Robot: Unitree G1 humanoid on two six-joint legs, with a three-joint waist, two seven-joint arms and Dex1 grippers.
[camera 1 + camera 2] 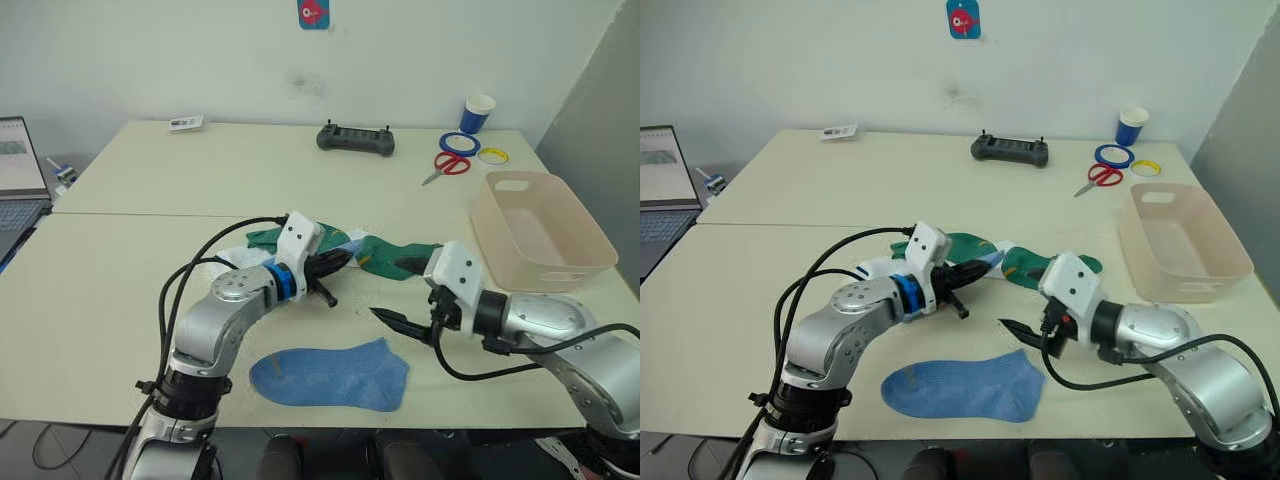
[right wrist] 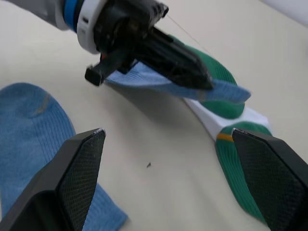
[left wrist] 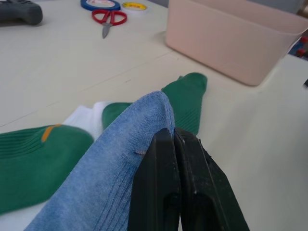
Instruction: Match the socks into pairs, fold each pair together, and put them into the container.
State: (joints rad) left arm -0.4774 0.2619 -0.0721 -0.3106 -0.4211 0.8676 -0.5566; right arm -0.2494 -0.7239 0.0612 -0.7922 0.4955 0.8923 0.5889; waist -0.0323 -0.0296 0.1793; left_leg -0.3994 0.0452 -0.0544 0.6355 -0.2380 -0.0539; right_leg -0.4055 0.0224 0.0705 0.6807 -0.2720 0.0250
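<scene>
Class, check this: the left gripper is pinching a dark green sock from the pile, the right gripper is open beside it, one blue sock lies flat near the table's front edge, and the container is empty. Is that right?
Not quite. The left gripper is shut on a light blue sock, not a green one; the left wrist view shows this. The right gripper is open, one blue sock lies flat, and the container is empty.

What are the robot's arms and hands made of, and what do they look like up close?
Each arm is a chain of rounded silver-grey metal shells. Black cables loop outside them. The left arm has a bright blue ring at the wrist, then a white block. The left hand has two slim black fingers tapering to a point. The right hand has the same white wrist block, and its black fingers carry finely textured pads.
</scene>
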